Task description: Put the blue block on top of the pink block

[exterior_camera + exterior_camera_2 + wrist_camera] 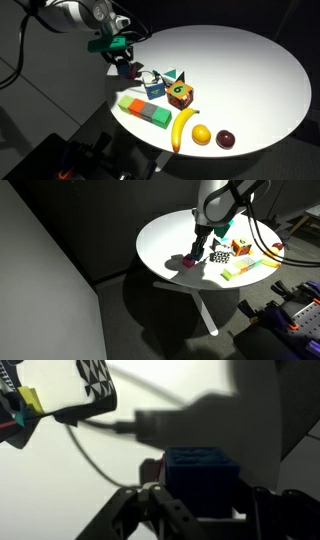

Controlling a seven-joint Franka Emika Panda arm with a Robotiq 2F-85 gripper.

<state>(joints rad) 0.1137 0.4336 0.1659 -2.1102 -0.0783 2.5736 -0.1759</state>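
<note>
In the wrist view the dark-blue block (202,480) sits between the fingers of my gripper (205,495), which looks shut on it. A sliver of pink block (150,465) shows just behind its left edge. In an exterior view the gripper (197,252) hangs over the near left part of the round white table, with the pink block (188,262) right under it, touching or nearly so. In an exterior view both blocks show below the gripper (126,66).
On the white table (250,60): a blue-and-white pictured block (153,86), teal triangular blocks (172,77), a red-orange numbered cube (180,95), a long green-and-orange block (145,110), a banana (184,128), a yellow fruit (201,134), a dark red fruit (226,139). The table edge is close to the gripper.
</note>
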